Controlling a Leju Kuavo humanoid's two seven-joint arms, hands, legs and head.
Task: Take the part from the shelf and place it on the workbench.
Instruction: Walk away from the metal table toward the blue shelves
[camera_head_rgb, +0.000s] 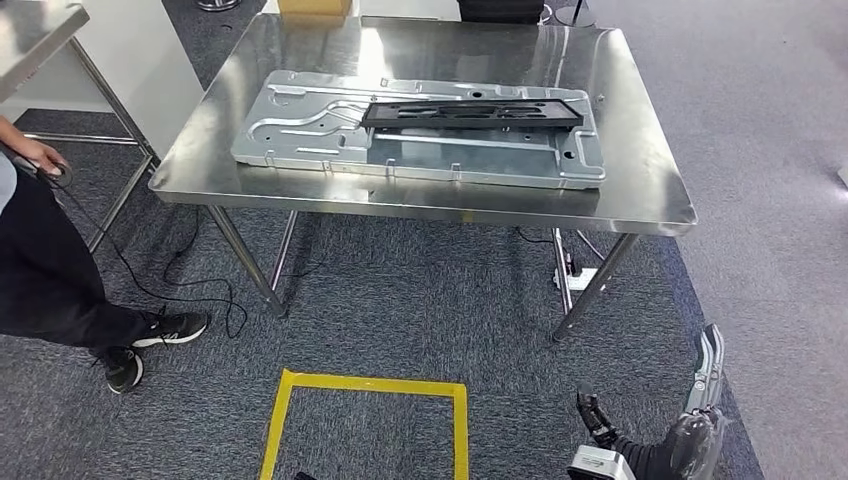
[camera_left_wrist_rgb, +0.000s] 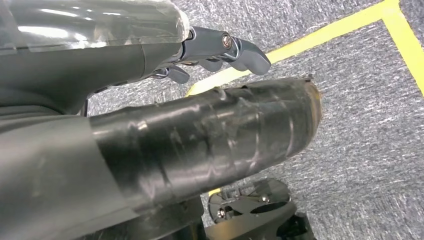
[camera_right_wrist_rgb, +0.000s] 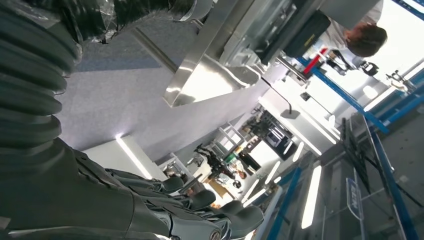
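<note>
Head view shows the black part (camera_head_rgb: 470, 113) lying flat on a grey metal panel (camera_head_rgb: 300, 125) on the steel workbench (camera_head_rgb: 640, 190); I judge placement done. Right hand (camera_head_rgb: 690, 425) hangs low beside the bench, fingers loosely apart, holding nothing; left hand (camera_left_wrist_rgb: 220, 50) the same, over a yellow tape square (camera_head_rgb: 370, 385). Next, I keep both arms down. Obstacles: a person (camera_head_rgb: 40, 270) stands at left; a cable (camera_head_rgb: 150, 280) trails on the carpet.

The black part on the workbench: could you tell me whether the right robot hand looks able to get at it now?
Probably not yet. The right robot hand hangs low beside the workbench, well short of the black part, though nothing blocks the way.
</note>
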